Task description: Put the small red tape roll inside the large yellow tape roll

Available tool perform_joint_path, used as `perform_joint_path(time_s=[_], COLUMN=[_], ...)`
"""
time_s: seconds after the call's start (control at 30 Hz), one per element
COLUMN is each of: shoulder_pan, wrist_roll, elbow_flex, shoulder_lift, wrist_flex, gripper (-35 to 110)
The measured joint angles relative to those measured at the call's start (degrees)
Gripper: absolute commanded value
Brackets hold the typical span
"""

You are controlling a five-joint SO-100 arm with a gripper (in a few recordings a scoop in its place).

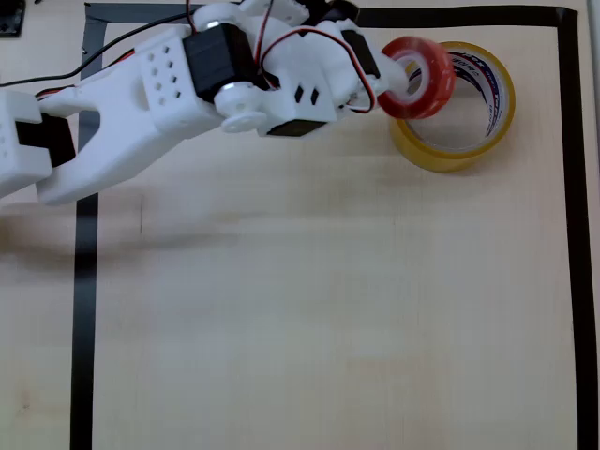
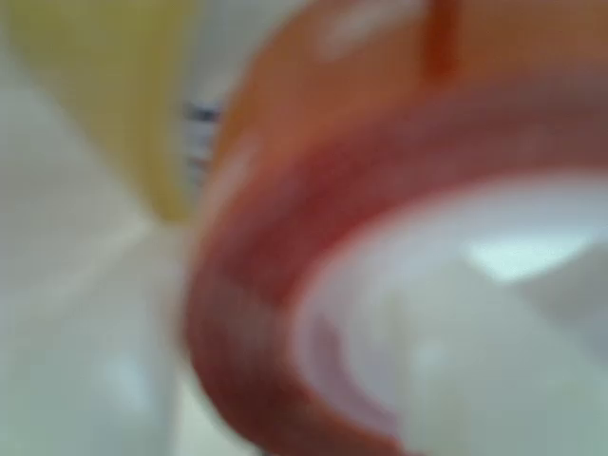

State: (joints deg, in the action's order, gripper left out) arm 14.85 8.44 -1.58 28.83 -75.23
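Note:
In the overhead view the small red tape roll [image 1: 421,78] is tilted and held over the left rim of the large yellow tape roll [image 1: 457,105], which lies flat on the table at the upper right. My white gripper [image 1: 401,77] reaches in from the left and is shut on the red roll's left side, with one finger inside its white core. The wrist view is blurred: the red tape roll [image 2: 285,247] looms close with its white core, and a strip of the yellow roll [image 2: 114,85] shows at the upper left behind it.
Black tape [image 1: 84,281] marks a rectangular border on the light wooden table [image 1: 328,309]. The arm's white body [image 1: 187,94] and cables lie across the upper left. A wide stretch of bare wood lies below the arm.

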Motion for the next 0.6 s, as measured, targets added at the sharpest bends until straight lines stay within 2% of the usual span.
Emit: perform_joint_path(time_s=[0.6], shoulder_pan=[-1.49], wrist_roll=[0.00], elbow_flex=[7.21], shoulder_lift=[-11.16], wrist_flex=[6.86], gripper=[2])
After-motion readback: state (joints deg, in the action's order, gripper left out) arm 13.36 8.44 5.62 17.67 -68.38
